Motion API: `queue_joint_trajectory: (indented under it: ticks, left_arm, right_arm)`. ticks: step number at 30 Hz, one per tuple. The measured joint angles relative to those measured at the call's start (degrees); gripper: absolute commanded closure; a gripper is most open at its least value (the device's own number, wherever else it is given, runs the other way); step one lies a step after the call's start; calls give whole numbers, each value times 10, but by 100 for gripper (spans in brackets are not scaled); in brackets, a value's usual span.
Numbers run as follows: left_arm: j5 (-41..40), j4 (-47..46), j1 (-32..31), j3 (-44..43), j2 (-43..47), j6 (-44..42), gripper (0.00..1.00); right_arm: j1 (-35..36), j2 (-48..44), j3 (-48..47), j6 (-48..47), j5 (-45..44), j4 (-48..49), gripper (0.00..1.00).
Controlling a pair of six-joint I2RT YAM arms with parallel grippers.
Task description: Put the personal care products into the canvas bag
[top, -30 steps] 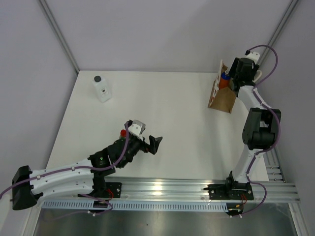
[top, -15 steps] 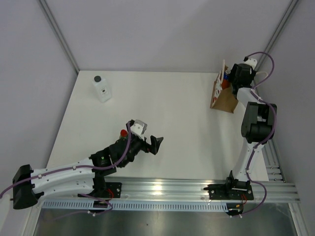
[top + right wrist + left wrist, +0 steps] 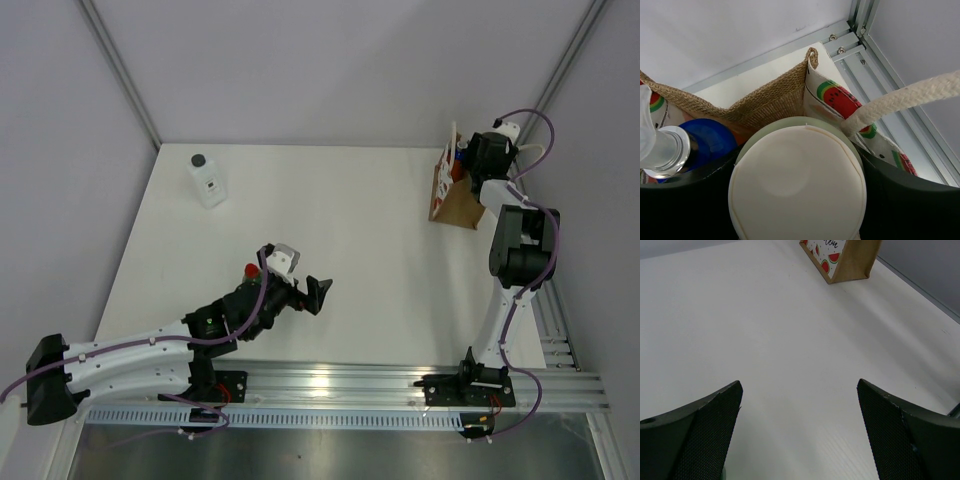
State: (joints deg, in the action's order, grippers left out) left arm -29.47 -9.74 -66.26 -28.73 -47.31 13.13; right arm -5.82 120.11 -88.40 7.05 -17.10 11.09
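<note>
The right gripper (image 3: 797, 212) is clamping the olive-green cylindrical bottle with a whitish cap (image 3: 797, 182). Its black fingers (image 3: 905, 200) are pressing on either side just under the cap. The body is hiding beneath that cap, so how deep it is sitting cannot be told. It is looking rigid and smooth, probably light. A round wall like this is likely to twist in a loose pinch, so the hold below the cap seems sensible.

Just ahead of the fingers, the tan-brown canvas bag with watermelon print (image 3: 770, 102) is gaping open, and its white cord handle (image 3: 905, 97) is crossing beside the right finger. To the fingers' left, the blue cap of the orange-red bottle (image 3: 710, 142) is showing inside. The bag looks soft and easy to tip.

The left gripper (image 3: 799, 390) is hovering with jaws spread wide, carrying nothing. Far off to its left the clear square bottle with a black cap (image 3: 208, 180) is standing on the white table (image 3: 350, 220). Its flat sides are offering the surest purchase, at mid-body.
</note>
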Motion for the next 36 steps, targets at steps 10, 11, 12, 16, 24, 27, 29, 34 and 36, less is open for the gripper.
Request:
queue_joint_trajectory:
  ticks: [10,11,12,16,24,27,29,34,36]
  left_arm:
    - [1,0,0,0,6,4,1]
    - [1,0,0,0,7,4,1]
    - [1,0,0,0,7,4,1]
    - [1,0,0,0,7,4,1]
    - [0,0,0,0,12,4,1]
    - [0,0,0,0,14,4,1]
    - [-1,0,0,0,14,4,1]
    - [-2,0,0,0,14,3,1]
    - [-3,0,0,0,14,3,1]
  right_arm:
    - [0,3,0,5,4,-7,36]
    - [0,3,0,5,5,-10,34]
    - [0,3,0,5,5,-12,33]
    - [0,2,0,8,9,-23,28]
    - [0,-3,-15,9,14,-52,20]
    - [0,-16,-30,9,17,-56,16]
    - [-1,-26,-39,10,18,-57,15]
    - [-1,-51,-61,12,19,-70,14]
    - [-2,-58,-74,15,16,-83,14]
